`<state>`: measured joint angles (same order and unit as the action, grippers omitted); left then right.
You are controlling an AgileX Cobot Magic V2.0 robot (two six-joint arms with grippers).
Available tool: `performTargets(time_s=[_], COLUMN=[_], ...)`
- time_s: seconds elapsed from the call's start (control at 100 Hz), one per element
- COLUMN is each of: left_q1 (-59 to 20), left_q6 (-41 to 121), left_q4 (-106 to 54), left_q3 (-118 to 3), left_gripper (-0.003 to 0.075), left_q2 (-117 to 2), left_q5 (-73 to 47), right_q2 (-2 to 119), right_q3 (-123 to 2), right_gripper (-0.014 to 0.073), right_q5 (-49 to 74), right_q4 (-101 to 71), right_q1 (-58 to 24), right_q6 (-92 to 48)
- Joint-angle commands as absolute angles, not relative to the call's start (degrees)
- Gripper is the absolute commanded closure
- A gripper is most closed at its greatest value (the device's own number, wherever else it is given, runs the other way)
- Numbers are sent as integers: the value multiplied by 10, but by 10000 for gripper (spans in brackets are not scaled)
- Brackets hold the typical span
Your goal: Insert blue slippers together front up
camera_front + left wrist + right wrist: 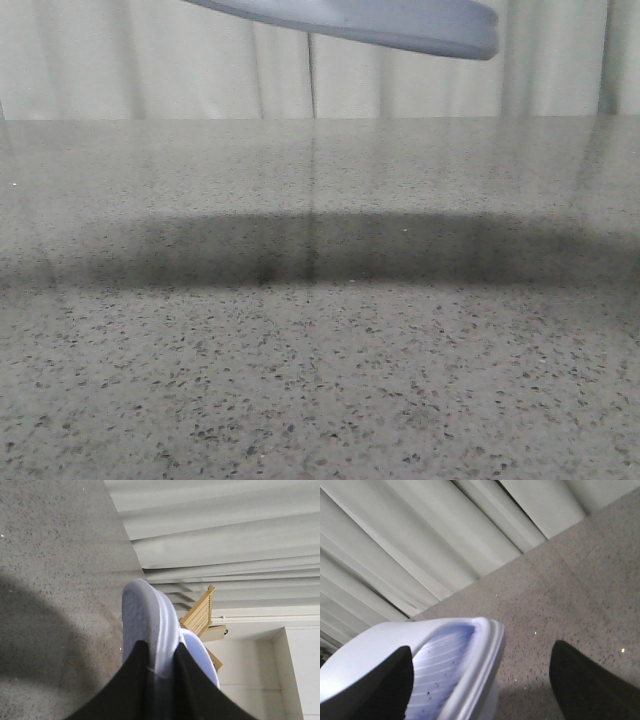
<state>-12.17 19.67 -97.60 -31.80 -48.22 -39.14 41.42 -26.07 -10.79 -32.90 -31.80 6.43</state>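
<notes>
Fingers of the left gripper (161, 672) pinch a slipper's sole edge, the two dark pads pressed to either face of the foam, while the right gripper (482, 680) stands spread wide, one finger (375, 685) dark against the wide strap of a slipper and the other well off to the side over bare stone, so I cannot say it holds anything. Below, the speckled grey table (320, 380) carries only a broad shadow, which fits the blue slippers (390, 22) being held aloft: in the front view just one pale underside crosses the top edge, high above the surface. Pleated white curtains (150, 60) close the far side. In the left wrist view the clamped sole (147, 625) stands on edge with a second pale blue piece (202, 655) just behind it, seemingly the mate already tucked against it; a grip on the rim probably leaves the strap opening free for nesting. The right wrist view shows a ribbed footbed (445, 675) between the open fingers, perhaps for guiding or a fresh hold. A wooden slatted frame (199, 614) shows beyond
</notes>
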Motion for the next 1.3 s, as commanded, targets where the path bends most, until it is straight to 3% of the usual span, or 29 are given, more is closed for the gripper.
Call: performTargets(time_s=[0.0,0.43,0.78,1.12,1.29], left_q1=[-128,-128,-128,-128,-128], left_q6=[194,241,353,433,439], left_q4=[-1007,-1019,-1056,-1050,-1044], left_q3=[-330,-306,-306,-306,-306], left_gripper=[704,704,704,702,615], left_q2=[-480,-541,-629,-641,-641], left_q5=[-420,-409,-384,-376,-377], right_q2=[386,267,261,261,261], right_q3=[-282,-282,-282,-282,-282], right_gripper=[95,95,95,95,95], right_q5=[-161,-205,-189,-187,-187], right_q4=[-314,-314,-314,-314,-314], right_q1=[-306,-305,-305,-305,-305], right_q6=[29,-31,-31,-31,-31])
